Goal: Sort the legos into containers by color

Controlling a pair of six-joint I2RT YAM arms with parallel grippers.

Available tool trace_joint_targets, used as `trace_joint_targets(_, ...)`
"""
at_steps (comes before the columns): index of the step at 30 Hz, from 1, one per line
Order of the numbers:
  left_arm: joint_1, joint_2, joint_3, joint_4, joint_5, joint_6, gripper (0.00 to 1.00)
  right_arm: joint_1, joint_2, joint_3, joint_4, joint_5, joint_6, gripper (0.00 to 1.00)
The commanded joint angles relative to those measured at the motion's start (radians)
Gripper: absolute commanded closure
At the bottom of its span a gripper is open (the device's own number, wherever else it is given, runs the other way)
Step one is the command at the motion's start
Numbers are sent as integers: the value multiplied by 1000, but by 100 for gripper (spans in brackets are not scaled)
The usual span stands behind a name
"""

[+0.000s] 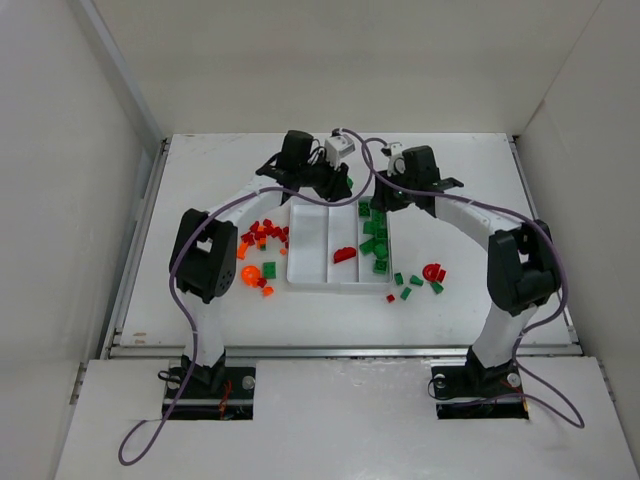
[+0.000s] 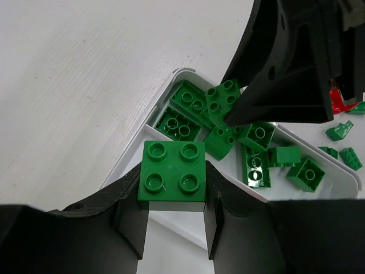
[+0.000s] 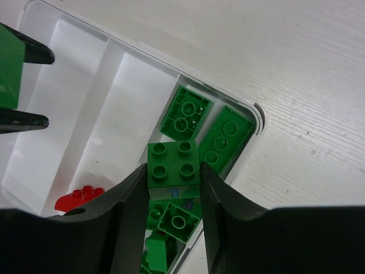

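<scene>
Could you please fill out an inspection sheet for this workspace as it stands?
Surface: white table, no marks seen.
Job's things: white tray with green bricks in its right compartment, one red piece in the middle one, left one looks bare; orange and red pieces loose to its left, green and red pieces loose to its right.
Clutter: nothing seen.
Claws: left claw shut on a green brick; right claw opening around a second green brick.
Cables: purple cables loop along both arms.
Surroundings: white walls around the table.
</scene>
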Motion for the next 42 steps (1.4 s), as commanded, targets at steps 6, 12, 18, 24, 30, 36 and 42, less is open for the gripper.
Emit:
trace_joint_targets(6,-18,-79,-14,-34,-27,103,100,10,12,73,-47,4,10,39)
trace_joint_targets(12,-66,-69,-64,-6,9,191,100,-10,-64,73,-68,26,10,28)
trace_joint_targets(18,-141,-39,-93,8,72,350,100,-85,-237,-14,-68,178,53,24)
trace_joint_targets(24,-221,-11,-126,-58,117,531,86,-98,-342,-72,-87,265,27,23)
trace_joint_targets(30,-281,-2,-181,-81,77,649,73,-98,-373,-106,-87,274,17,23)
trace_joint_targets(36,-311,-2,-201,-153,43,740,27,-98,-391,-126,-87,265,-1,23)
trace_joint_targets(42,-321,-2,-164,-213,65,792,0,-98,-431,-136,-105,265,-10,23)
